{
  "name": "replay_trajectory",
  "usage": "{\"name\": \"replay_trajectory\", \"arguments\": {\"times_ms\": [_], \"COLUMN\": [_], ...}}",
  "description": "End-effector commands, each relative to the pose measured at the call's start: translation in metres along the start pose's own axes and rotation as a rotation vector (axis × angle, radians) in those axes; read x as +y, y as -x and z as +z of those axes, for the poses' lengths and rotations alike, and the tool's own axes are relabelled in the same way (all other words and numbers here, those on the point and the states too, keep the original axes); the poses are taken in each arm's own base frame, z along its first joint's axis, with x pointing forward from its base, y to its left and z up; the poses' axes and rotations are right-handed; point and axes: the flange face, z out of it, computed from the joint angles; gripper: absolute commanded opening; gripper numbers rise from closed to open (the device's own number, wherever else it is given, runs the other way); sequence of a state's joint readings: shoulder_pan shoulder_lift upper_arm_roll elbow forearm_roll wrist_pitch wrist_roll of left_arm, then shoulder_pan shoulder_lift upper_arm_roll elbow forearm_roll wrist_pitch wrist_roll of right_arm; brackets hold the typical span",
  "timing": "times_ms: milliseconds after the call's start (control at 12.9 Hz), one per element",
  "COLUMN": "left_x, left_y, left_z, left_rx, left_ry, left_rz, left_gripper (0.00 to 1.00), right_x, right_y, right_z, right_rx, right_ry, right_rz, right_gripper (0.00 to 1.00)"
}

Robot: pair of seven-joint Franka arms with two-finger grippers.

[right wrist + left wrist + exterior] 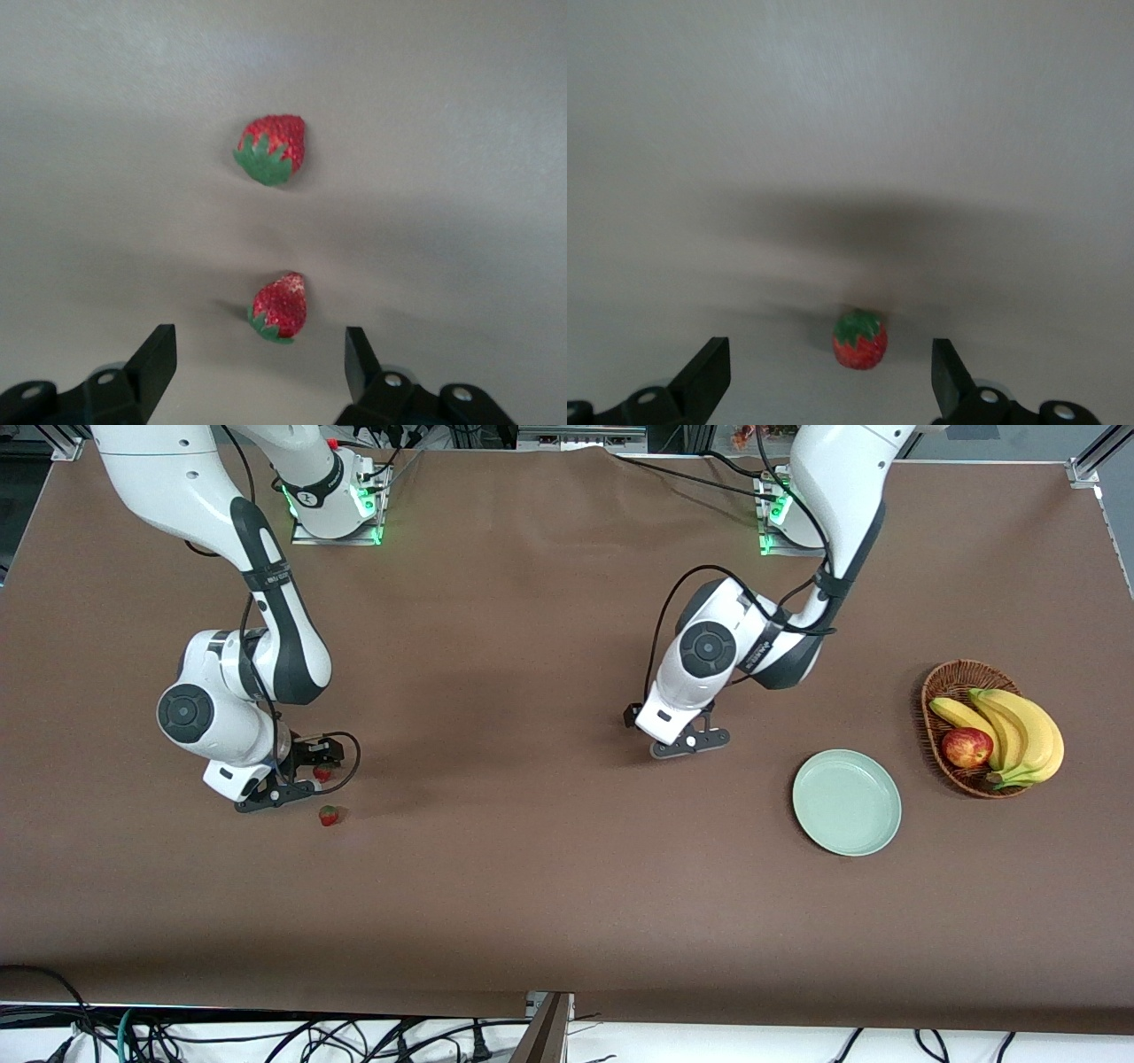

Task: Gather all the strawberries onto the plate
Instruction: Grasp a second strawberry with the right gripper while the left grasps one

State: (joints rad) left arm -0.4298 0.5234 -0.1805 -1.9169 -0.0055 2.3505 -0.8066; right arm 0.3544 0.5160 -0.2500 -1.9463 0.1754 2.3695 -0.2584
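Right wrist view, seeded strawberries, right claw parted, empty, left claw parted, empty.

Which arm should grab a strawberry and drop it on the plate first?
Left. The left gripper has a strawberry between its open jaws and is much closer to the plate. The right gripper has another strawberry between open jaws too, but at the right arm's end of the table.

Both arms reach down low over the table, left tool and right tool spread wide.
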Motion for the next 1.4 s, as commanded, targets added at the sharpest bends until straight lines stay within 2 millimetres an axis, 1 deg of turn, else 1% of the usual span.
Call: {"name": "replay_trajectory", "arguments": {"times_ms": [0,78,155,233,311,389,466,544,622,699,777,855,1010,1088,1166,1243,1321], "left_x": [0.007,0.009,0.012,0.014,0.013,0.014,0.014,0.014,0.012,0.009,-0.008,-0.018,-0.049,-0.07,-0.096,-0.127,-0.157], "left_y": [0.009,0.011,0.014,0.014,0.012,0.01,0.01,0.009,0.008,0.002,-0.016,-0.032,-0.069,-0.088,-0.111,-0.131,-0.148], "left_z": [0.03,0.038,0.04,0.037,0.035,0.034,0.033,0.031,0.029,0.014,0.002,-0.019,-0.059,-0.075,-0.089,-0.097,-0.097], "left_rx": [-0.008,-0.011,-0.011,-0.006,-0.004,0.0,0.001,0.002,0.003,0.019,0.026,0.028,0.02,0.013,0.011,0.009,0.006], "left_ry": [-0.003,-0.004,-0.004,0.0,0.002,0.003,0.004,0.005,0.003,0.013,0.008,0.0,-0.036,-0.04,-0.035,-0.029,-0.024], "left_rz": [0.001,0.001,0.007,0.009,0.009,0.008,0.009,0.007,0.004,-0.003,-0.031,-0.038,-0.003,0.036,0.085,0.143,0.203], "left_gripper": [1.0,0.99,0.93,0.71,0.56,0.38,0.22,0.14,0.09,0.09,0.09,0.1,0.1,0.12,0.12,0.12,0.13], "right_x": [0.002,0.002,0.001,0.001,0.002,0.002,0.002,0.002,0.002,0.002,0.002,0.002,0.003,0.002,0.001,-0.001,-0.003], "right_y": [0.008,0.008,0.008,0.008,0.008,0.008,0.008,0.008,0.008,0.008,0.009,0.009,0.008,0.008,0.007,0.005,0.003], "right_z": [0.011,0.017,0.018,0.021,0.024,0.026,0.029,0.03,0.032,0.032,0.032,0.032,0.032,0.031,0.03,0.026,0.022], "right_rx": [0.018,0.012,0.018,0.017,0.014,0.016,0.014,0.015,0.014,0.015,0.014,0.014,0.014,0.015,0.017,0.021,0.027], "right_ry": [-0.018,-0.024,-0.026,-0.023,-0.022,-0.02,-0.019,-0.017,-0.017,-0.017,-0.017,-0.017,-0.018,-0.018,-0.019,-0.022,-0.023], "right_rz": [0.001,0.009,0.012,0.013,0.013,0.012,0.013,0.014,0.012,0.012,0.012,0.012,0.015,0.012,0.013,0.011,0.017], "right_gripper": [0.85,0.85,0.84,0.83,0.82,0.8,0.79,0.76,0.74,0.69,0.63,0.56,0.43,0.36,0.29,0.29,0.29]}}
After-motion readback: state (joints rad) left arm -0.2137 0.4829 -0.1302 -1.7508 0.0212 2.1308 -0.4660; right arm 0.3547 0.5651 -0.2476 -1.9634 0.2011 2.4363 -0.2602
